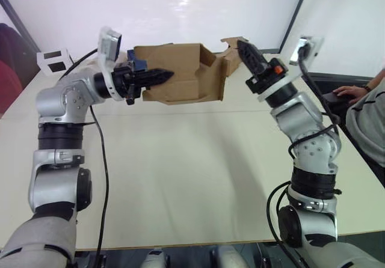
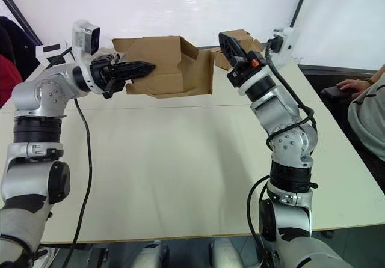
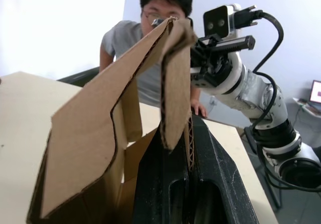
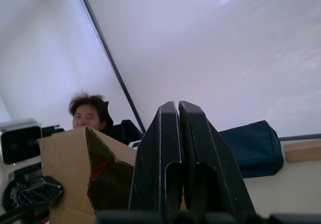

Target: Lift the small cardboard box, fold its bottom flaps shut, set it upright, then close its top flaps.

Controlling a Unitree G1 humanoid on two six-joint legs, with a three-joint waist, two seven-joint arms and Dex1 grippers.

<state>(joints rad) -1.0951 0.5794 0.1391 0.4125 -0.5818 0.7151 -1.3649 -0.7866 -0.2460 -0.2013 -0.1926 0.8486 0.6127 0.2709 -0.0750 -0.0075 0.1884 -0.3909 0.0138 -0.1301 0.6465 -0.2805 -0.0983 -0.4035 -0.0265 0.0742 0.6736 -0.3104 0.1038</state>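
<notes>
The small cardboard box [image 1: 180, 73] hangs on its side well above the table, plain brown, its open end turned to the right. My left gripper [image 1: 163, 75] is shut on it; in the left wrist view a cardboard panel [image 3: 175, 93] is pinched between the black fingers [image 3: 220, 174]. Flaps [image 1: 231, 54] spread from the open right rim; I cannot tell whether they are the bottom flaps or the top flaps. My right gripper [image 1: 242, 44] is shut and empty, raised right at that spread flap, and I cannot tell whether it touches. Its fingers [image 4: 170, 148] lie pressed together.
The pale table [image 1: 192, 178] lies below both arms. A person [image 1: 373, 115] sits at its right edge with a hand [image 1: 348, 91] on a dark object. A white block with black squares [image 1: 54, 59] stands at the back left.
</notes>
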